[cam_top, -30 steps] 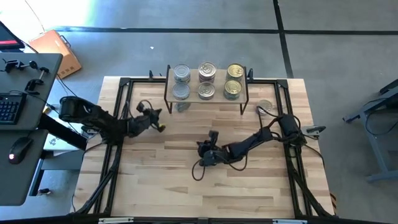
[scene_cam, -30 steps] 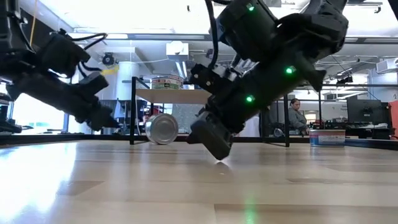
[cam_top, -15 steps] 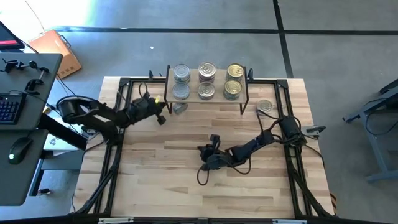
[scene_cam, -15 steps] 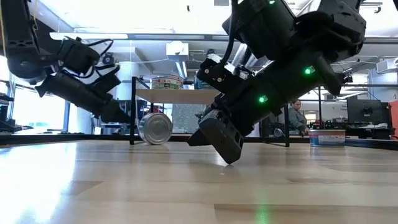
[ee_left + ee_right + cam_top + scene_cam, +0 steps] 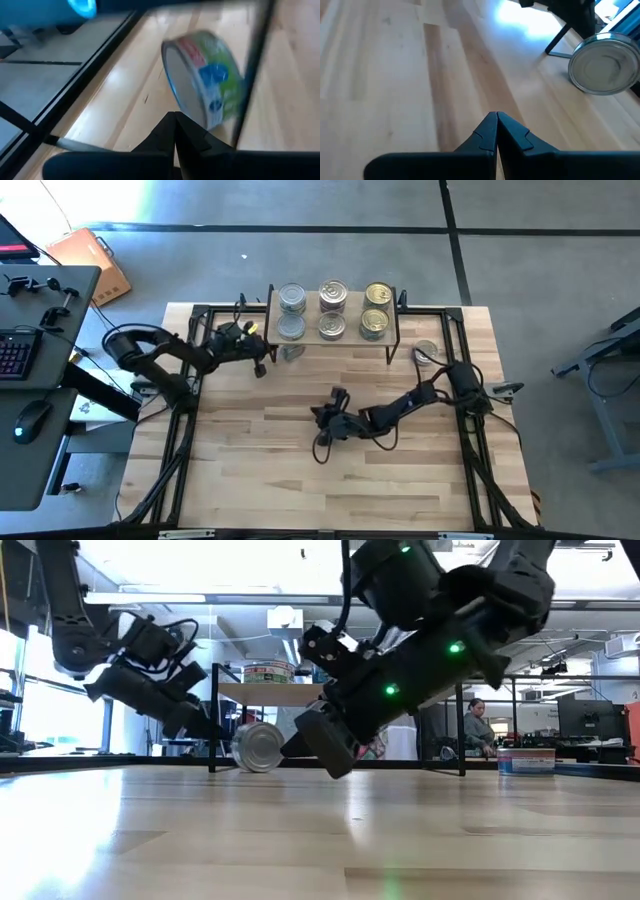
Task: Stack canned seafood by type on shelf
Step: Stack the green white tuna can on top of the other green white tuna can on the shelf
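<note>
The shelf [image 5: 331,330] stands at the table's far edge with several round tins [image 5: 332,296] on top, gold-topped ones [image 5: 377,294] at its right end. One tin with a green and blue label [image 5: 205,85] stands on its edge on the table by the shelf's left front leg [image 5: 291,353], [image 5: 258,745]. My left gripper [image 5: 262,364] is shut, its tips low and right beside this tin [image 5: 175,117]. My right gripper [image 5: 322,420] is shut over the table's middle, just above the wood [image 5: 496,116]. It points toward the table's left. My left gripper's shut fingertips [image 5: 176,120] stand close by the lower rim of the tin that stands on its edge. They come slanting down from the table's left. I cannot tell whether they touch it.
Another silver tin [image 5: 426,352] lies flat on the table to the right of the shelf. The shelf's thin black legs [image 5: 557,40] stand close to the tin on its edge. A person [image 5: 478,725] sits in the room behind. Bare wood lies along the near half [image 5: 300,480].
My left gripper has swung toward the table's far edge and toward the shelf's left front leg, rolling as it went, and now stands beside the tin on its edge. It has stayed shut.
</note>
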Controlling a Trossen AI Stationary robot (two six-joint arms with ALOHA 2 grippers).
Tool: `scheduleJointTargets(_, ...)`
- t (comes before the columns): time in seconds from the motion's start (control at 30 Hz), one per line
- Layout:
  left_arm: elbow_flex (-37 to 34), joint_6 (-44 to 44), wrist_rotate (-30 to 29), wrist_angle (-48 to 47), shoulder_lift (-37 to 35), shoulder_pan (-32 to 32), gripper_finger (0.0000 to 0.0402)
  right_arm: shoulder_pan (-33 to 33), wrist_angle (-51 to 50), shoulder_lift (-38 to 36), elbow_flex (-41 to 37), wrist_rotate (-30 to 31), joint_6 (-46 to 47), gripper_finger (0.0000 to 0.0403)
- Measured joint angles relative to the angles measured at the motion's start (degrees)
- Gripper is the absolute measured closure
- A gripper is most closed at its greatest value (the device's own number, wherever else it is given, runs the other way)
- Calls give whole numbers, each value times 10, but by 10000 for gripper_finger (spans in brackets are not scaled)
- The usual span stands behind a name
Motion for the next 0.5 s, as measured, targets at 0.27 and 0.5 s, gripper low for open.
scheduleJointTargets(0.27,22,58,0,-1,51,30,401,-31,3,0,4,-36,-20,403)
scheduleJointTargets(0.5,46,100,26,0,93,53,401,-33,10,0,4,-57,-49,402)
